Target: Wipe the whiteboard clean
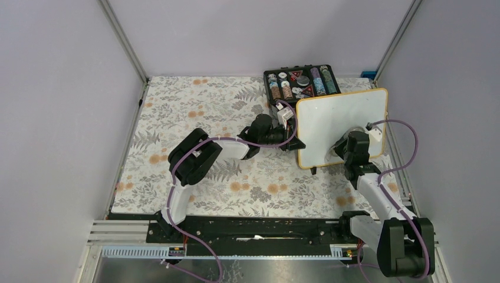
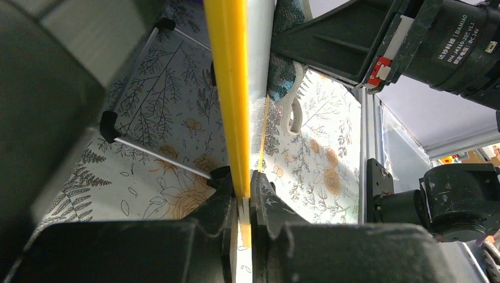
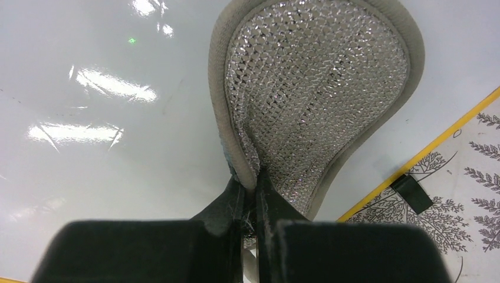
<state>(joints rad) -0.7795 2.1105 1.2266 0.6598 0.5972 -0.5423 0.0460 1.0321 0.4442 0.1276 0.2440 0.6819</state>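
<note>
Yellow-orange frame first: it borders the whiteboard, which stands tilted at the right rear of the floral table, face turned towards the right arm, with the black case of coloured chips just behind its upper left corner. I see no writing on the white surface in any view, though the patch under the pad is hidden, so I judge the erasing nearly or fully done. My left gripper is clamped on the board's left edge, its two fingers pinching only the thin frame. My right gripper is clenched on a fold of a silver-mesh scrubbing pad, which lies flat against the board low down and about midway across, close to a small black foot. I cannot tell whether the board's lower edge bears on the table or hangs from the left grip alone. That is my worry: the hold is narrow and sits at one side, so a firm push from the pad far from it could twist the board about the pinch or slide the frame out of the fingers. The pad is gripped by a small gather of cloth, and drag across the surface could pull it free. A swing of the board backwards could knock the case.
</note>
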